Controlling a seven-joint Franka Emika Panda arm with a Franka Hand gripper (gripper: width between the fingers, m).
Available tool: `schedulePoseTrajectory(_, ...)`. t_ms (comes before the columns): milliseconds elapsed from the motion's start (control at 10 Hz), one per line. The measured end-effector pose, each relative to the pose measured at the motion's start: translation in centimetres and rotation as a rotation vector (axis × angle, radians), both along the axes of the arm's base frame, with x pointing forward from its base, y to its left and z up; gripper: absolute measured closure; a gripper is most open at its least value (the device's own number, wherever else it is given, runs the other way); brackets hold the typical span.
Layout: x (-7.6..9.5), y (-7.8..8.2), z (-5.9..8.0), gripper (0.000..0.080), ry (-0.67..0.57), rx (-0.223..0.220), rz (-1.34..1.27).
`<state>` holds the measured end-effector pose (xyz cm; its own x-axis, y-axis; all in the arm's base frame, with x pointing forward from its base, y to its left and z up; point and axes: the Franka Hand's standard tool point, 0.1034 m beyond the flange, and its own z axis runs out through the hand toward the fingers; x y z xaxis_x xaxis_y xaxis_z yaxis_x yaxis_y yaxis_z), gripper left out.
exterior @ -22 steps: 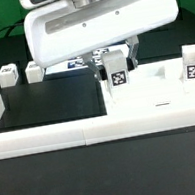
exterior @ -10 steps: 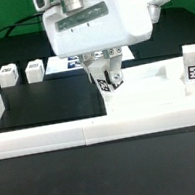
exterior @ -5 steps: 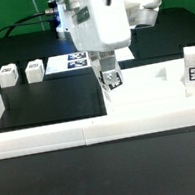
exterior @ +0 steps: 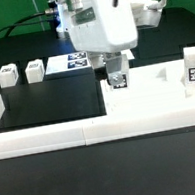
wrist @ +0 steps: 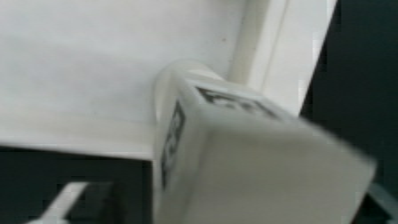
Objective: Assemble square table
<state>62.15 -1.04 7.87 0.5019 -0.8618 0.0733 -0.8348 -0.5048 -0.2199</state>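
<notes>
In the exterior view you find the pincer (exterior: 116, 69) opening around one leg block (exterior: 117, 80), over the tabletop slab (exterior: 158, 94) on the desk (exterior: 108, 180). Only the wrist view shows the block's tag close up, blurred, nothing legible

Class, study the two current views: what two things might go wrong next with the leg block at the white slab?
1. The leg block between the opening fingers is close to the edge of the slab. Released off target, it might topple onto the black surface.
2. In the wrist view the leg block looks tilted and blurred, so it may stand crooked.
</notes>
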Motion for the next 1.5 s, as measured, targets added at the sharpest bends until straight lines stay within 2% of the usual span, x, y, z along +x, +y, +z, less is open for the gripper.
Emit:
schedulePoseTrajectory(100,0.1,0.4,0.7,0.0197,-0.011,-0.035,0.172)
schedulePoseTrajectory(200,0.0,0.4,1.0,0.0158,-0.016,-0.044,0.208)
schedulePoseTrajectory(500,-0.1,0.4,0.7,0.0150,-0.016,-0.093,0.406)
schedulePoseTrajectory(700,0.7,1.3,0.6,0.0150,-0.006,-0.178,0.748)
schedulePoseTrajectory(800,0.7,1.1,0.2,0.0150,-0.005,-0.197,0.832)
schedulePoseTrajectory(1000,0.6,1.1,0.1,0.0150,-0.005,-0.197,0.837)
schedulePoseTrajectory(1100,0.0,1.1,-0.2,0.0150,0.023,-0.156,0.812)
schedulePoseTrajectory(1200,-1.1,0.9,-0.4,0.0150,0.086,-0.067,0.770)
schedulePoseTrajectory(1400,-0.8,0.9,-0.6,0.0150,0.094,-0.061,0.773)
schedulePoseTrajectory(1500,-0.8,0.9,-0.6,0.0291,0.094,-0.061,0.772)
